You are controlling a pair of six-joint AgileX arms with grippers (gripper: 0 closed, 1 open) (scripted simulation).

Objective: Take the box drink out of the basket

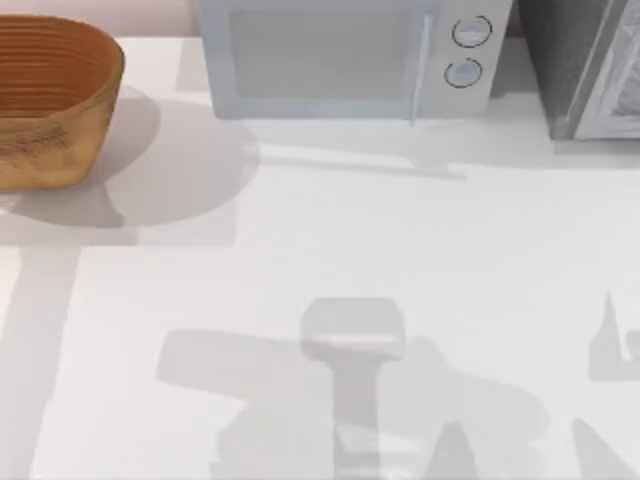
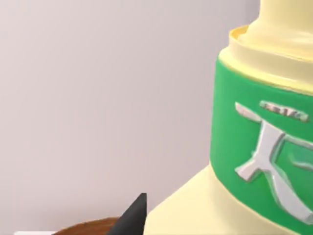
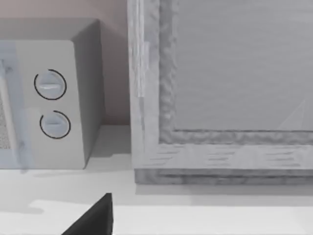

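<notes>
The box drink [image 2: 254,147] looms very close in the left wrist view. It is a pale yellow-cream carton with a green band and white print, standing upright against a plain wall. A dark part of my left gripper [image 2: 132,219] sits right at its lower edge, and a strip of brown basket rim [image 2: 85,227] lies just beyond that. In the top view the round orange-brown woven basket [image 1: 55,100] stands at the table's far left, cut off by the picture's edge, and its visible ribbed inside holds nothing. A dark part of my right gripper [image 3: 93,218] points toward the back right.
A grey-white microwave [image 1: 350,60] with two round knobs [image 1: 468,50] stands at the back middle. A grey cabinet [image 1: 590,65] stands at the back right, close ahead of the right wrist. Arm shadows fall on the white table [image 1: 330,250] near its front edge.
</notes>
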